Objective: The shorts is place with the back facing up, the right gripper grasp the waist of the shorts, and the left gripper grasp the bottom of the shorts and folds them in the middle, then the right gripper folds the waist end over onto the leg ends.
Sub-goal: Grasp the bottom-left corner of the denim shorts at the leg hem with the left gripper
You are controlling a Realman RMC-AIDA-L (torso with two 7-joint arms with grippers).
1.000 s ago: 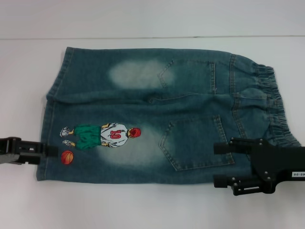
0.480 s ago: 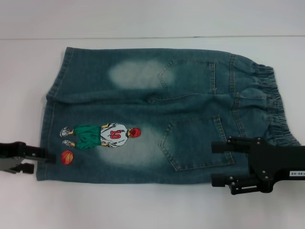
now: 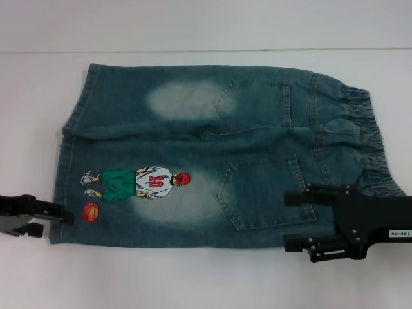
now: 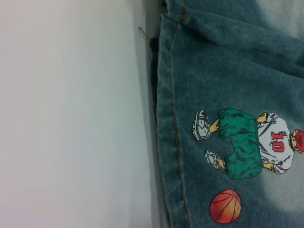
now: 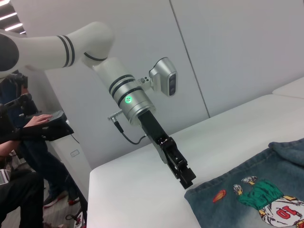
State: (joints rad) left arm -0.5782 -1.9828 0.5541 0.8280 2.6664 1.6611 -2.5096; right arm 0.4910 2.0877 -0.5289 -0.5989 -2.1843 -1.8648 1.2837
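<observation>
Spread flat, back up, across a white table: the shorts, blue-green denim with pale faded patches, waist end toward the robot's right, leg ends toward its left. Poised with its fingertips over the lower back pocket, in from the waist: the right gripper, jaws spread wide, one finger above the denim, the other just past its near edge, nothing held. Low at the bottom of the shorts, by the near hem corner: the left gripper, fingertips touching or just short of the stitched edge; jaw state impossible to tell, the tips looking close together in the right wrist view. Just inside that hem: the embroidered player numbered 10 and, smaller, the orange basketball. Likely risks from here, as a judgement only: a left pinch catching just the top layer of the hem, or sliding off the thick seam, leaving the lower layer behind in the fold; a right closure taking too little of the puckered elastic, letting the waist slip free mid-lift; uneven lifting by the two arms skewing the centre fold. No containers anywhere in view, so nothing to report inside any.
</observation>
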